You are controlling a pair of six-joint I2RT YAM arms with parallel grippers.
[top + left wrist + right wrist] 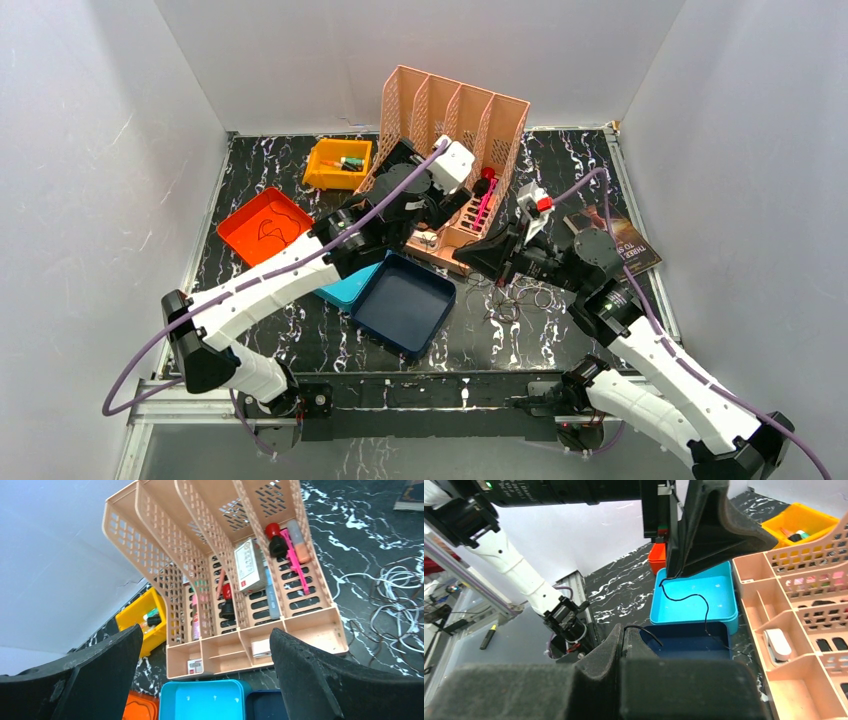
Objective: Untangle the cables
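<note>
The left pincer [205,631] gapes wide in front of the pink organizer [310,625]. The right pincer [623,630] is closed, and a black cable [641,627] pokes from its tips; where its far end goes is hard to trace. The cables [520,298] lie tangled on the bench [300,340], partly hidden by the right arm.

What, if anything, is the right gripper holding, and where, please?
A black cable, pinched in the shut right gripper near one end; a short tail curls out.

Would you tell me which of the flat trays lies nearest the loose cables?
The dark blue tray, just left of the cables; the light blue tray and orange tray lie farther left.
</note>
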